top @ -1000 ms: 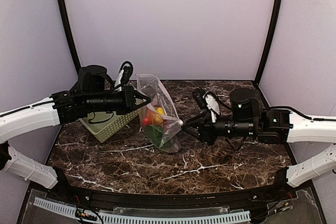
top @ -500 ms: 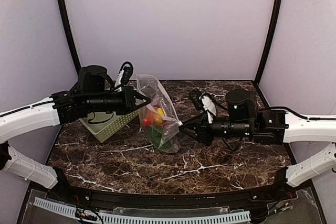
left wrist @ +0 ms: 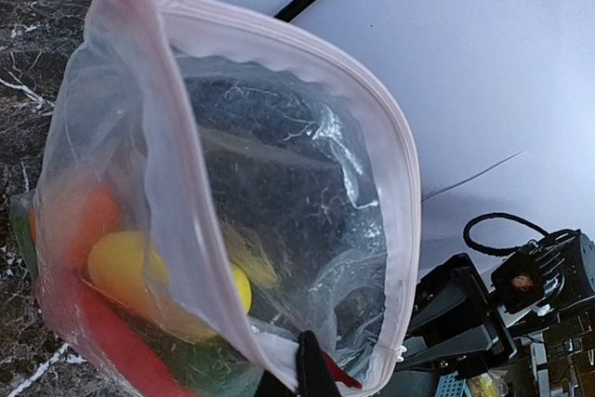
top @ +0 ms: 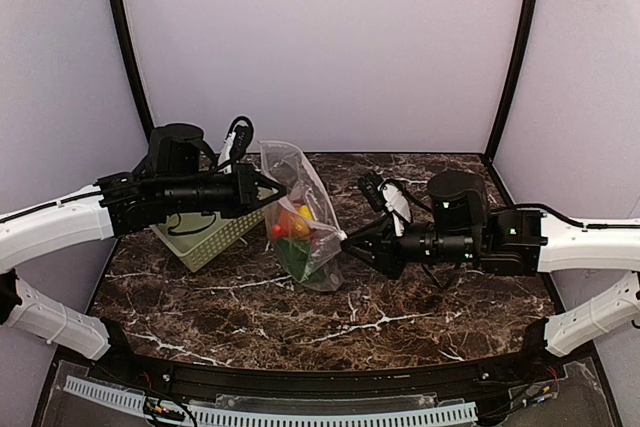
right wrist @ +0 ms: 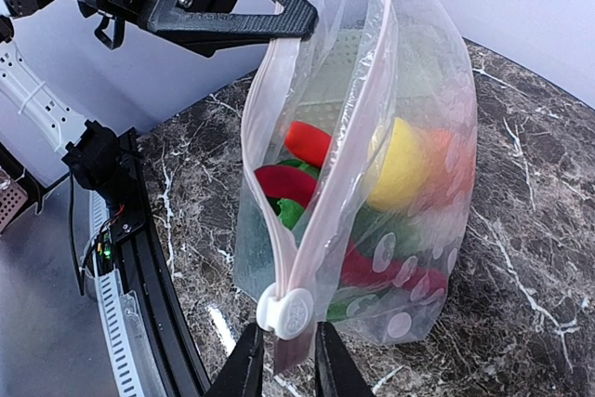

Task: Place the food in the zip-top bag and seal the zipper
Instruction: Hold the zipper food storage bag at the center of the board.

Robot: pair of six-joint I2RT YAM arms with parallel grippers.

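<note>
**Operator:** Where is the bag sitting for me?

**Spotter:** Your zip-top bag (top: 305,209) is hanging upright at the centre of the overhead view, with its bottom down at the marble table (top: 420,307). The food (top: 293,227) is lying inside it, in the lower half. There is a yellow piece (right wrist: 402,166), a red chili (right wrist: 305,141), an orange round one (left wrist: 88,216) and something green (right wrist: 290,213) lower down, all crowding together.

**Operator:** And the zipper?

**Spotter:** The zipper (left wrist: 407,183) is gaping. In the left wrist view you are looking straight into the open mouth, and the two pink strips are bowing well apart. In the right wrist view they are running down to meet at a white slider (right wrist: 286,311) near the bottom centre of the frame.

**Operator:** What are my grippers doing?

**Spotter:** Your left gripper (top: 278,190) is reaching in from the left of the overhead view and pinching the bag's upper rim, jaws together on the plastic. Your right gripper (right wrist: 283,364) is sitting at the bottom edge of its own view. Its fingers (right wrist: 244,369) are standing a little apart, straddling the bag's corner tab just under the slider. I cannot tell whether they are pressing the plastic.

**Operator:** Anything else nearby?

**Spotter:** A pale green lattice basket (top: 205,239) is lying just left of the bag, below your left arm in the overhead view.
</note>
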